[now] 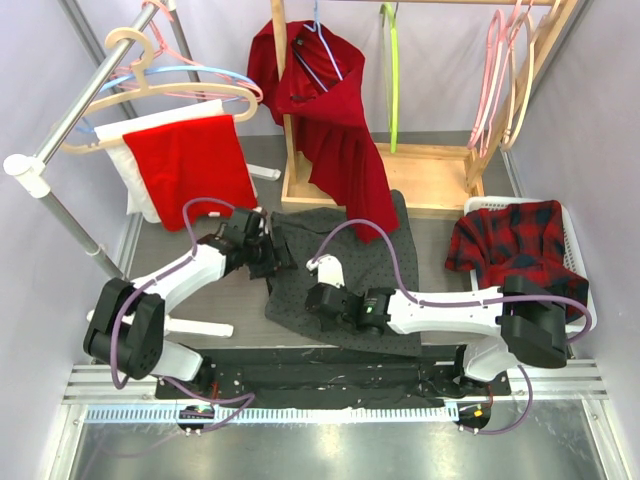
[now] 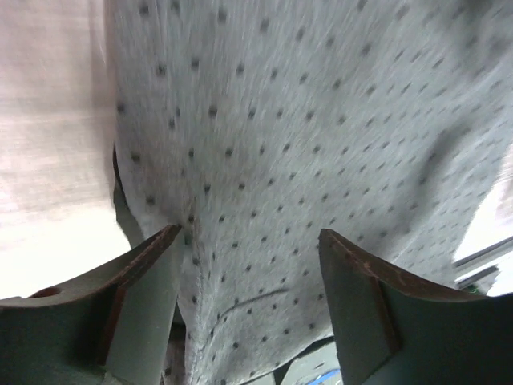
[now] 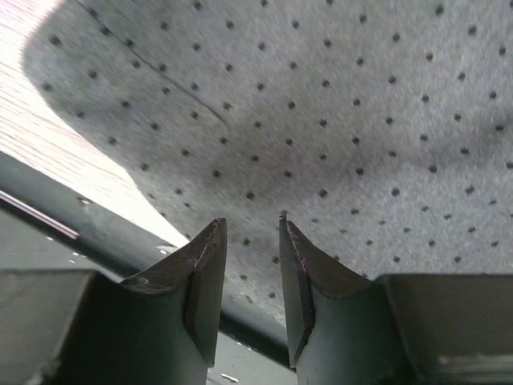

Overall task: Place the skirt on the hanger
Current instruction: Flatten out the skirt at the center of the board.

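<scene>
From above, the grey dotted skirt (image 1: pixel 300 238) lies spread flat in the middle of the bench (image 1: pixel 245 292), between the two arms and just in front of the wooden rack (image 1: pixel 420 160), from which a dark red garment (image 1: pixel 335 130) hangs down onto the skirt's far edge. The left gripper (image 1: pixel 275 250) sits at the skirt's left edge, and the right gripper (image 1: pixel 318 298) is over its near part. A wooden hanger (image 1: pixel 150 85) hangs on the metal rail (image 1: pixel 90 95) at far left, above a red cloth (image 1: pixel 195 160), well apart from the skirt. At right, a white basket (image 1: pixel 480 204) holds a plaid garment (image 1: pixel 515 240). In the left wrist view, the left gripper (image 2: pixel 248 305) stands wide, its fingers (image 2: pixel 148 289) on either side of a raised fold of skirt (image 2: pixel 304 144) and not pressed onto it. In the right wrist view, the right gripper (image 3: pixel 250 281) shows only a narrow gap, nothing caught in it, poised at the skirt's (image 3: pixel 337 120) near edge.
</scene>
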You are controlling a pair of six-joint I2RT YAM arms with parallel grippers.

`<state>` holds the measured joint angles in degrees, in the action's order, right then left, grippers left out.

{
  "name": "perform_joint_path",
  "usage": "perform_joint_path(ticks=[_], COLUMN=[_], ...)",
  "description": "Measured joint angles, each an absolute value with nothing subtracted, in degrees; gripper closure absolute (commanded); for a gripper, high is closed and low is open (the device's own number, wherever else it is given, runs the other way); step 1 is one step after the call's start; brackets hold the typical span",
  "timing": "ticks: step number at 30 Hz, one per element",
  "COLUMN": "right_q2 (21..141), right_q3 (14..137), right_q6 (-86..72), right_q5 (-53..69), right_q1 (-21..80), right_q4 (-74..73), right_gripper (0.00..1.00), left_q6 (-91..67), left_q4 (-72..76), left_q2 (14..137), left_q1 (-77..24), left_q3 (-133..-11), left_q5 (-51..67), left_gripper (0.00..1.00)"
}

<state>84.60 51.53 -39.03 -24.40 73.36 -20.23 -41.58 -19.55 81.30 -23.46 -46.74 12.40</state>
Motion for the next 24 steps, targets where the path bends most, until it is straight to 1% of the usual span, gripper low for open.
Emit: perform_joint_path(ticks=[2, 5, 8, 10, 11, 13, 16, 19, 20, 21, 24], right_q2=[84.60, 84.60, 84.60, 84.60, 84.60, 84.60, 84.58, 84.16, 83.90, 83.59, 83.02], right_q3=[50.92, 50.68, 50.57, 50.41, 50.28, 49.98, 49.78, 49.52, 49.41, 49.21, 48.77], right_q6=[-39.42, -39.77, -40.21, -40.60, -40.77, -40.93, -41.01, -41.23, -41.36, -41.50, -42.17], right_q5=[-24.40, -24.40, -24.45, -24.62, -24.77, -24.93, -25.26, -25.47, -25.54, -25.63, -25.69], right_q1=[73.38, 73.38, 73.36, 73.25, 73.25, 73.03, 72.77, 72.49, 72.36, 72.23, 71.83], right_q4=[-20.78, -21.10, -21.10, -21.10, -21.10, -21.15, -21.61, -21.78, -21.89, -21.91, -22.09], right_gripper=[0.62, 0.62, 0.62, 0.62, 0.62, 0.62, 0.62, 0.63, 0.63, 0.63, 0.63], left_q6=[-41.63, -41.74, -41.85, -41.76, -41.65, -41.36, -40.73, -40.03, -40.01, -40.01, -40.01], left_q4=[-20.14, -20.58, -20.58, -20.58, -20.58, -20.58, -21.17, -22.50, -22.68, -22.90, -23.59], left_q2=[81.28, 81.76, 82.06, 82.15, 82.32, 83.07, 85.32, 87.00, 87.18, 87.18, 87.20], left_q1=[-24.71, -24.86, -24.84, -24.84, -24.84, -24.86, -24.86, -24.86, -24.86, -24.86, -24.88], left_q3=[-45.69, -45.43, -45.43, -45.56, -45.65, -45.89, -46.35, -46.70, -46.72, -46.92, -47.29], left_q5=[11.97, 11.27, 10.94, 11.03, 11.11, 11.64, 11.94, 10.87, 10.55, 10.37, 9.52], left_gripper=[0.36, 0.49, 0.54, 0.55, 0.56, 0.53, 0.43, 0.45, 0.51, 0.55, 0.84])
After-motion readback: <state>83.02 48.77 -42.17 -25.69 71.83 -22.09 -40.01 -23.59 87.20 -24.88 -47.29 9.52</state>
